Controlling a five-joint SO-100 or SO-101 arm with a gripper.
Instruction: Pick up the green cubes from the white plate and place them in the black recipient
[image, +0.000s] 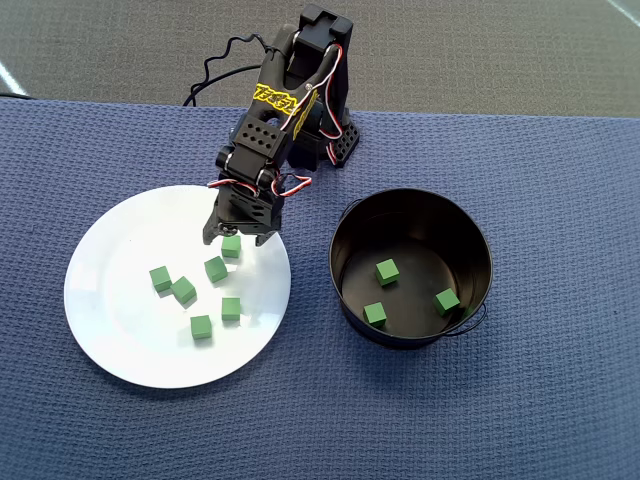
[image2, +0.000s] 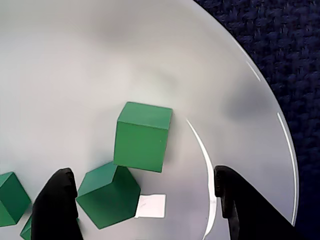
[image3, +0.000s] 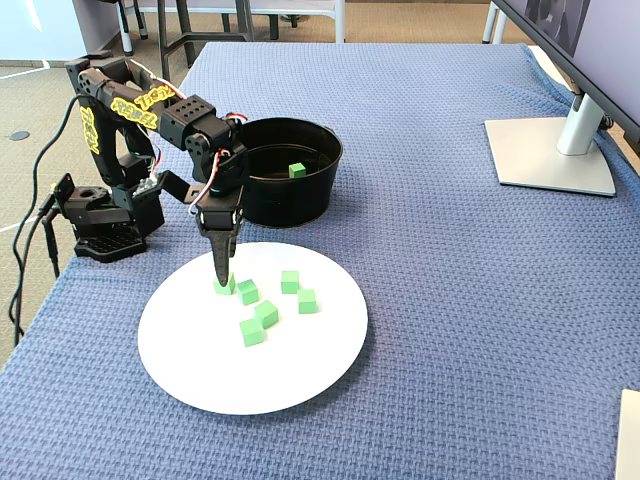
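Note:
The white plate (image: 120, 330) lies left of the black recipient (image: 410, 195) in the overhead view. Several green cubes (image: 216, 268) rest on the plate, and three more green cubes (image: 387, 270) lie inside the recipient. My gripper (image: 238, 238) hangs open over the plate's upper right part, pointing down. In the wrist view the gripper (image2: 142, 185) straddles one cube (image2: 142, 142), which sits just ahead of the fingertips. A second cube (image2: 107, 195) lies close against the left finger (image2: 60, 200). In the fixed view the gripper (image3: 222, 272) tips reach down to a cube (image3: 224, 287) on the plate (image3: 300, 370).
A blue woven cloth (image: 560, 400) covers the table. The arm's base (image3: 100, 225) and its cables stand at the table's left edge in the fixed view, next to the recipient (image3: 290, 205). A monitor stand (image3: 550, 150) occupies the far right.

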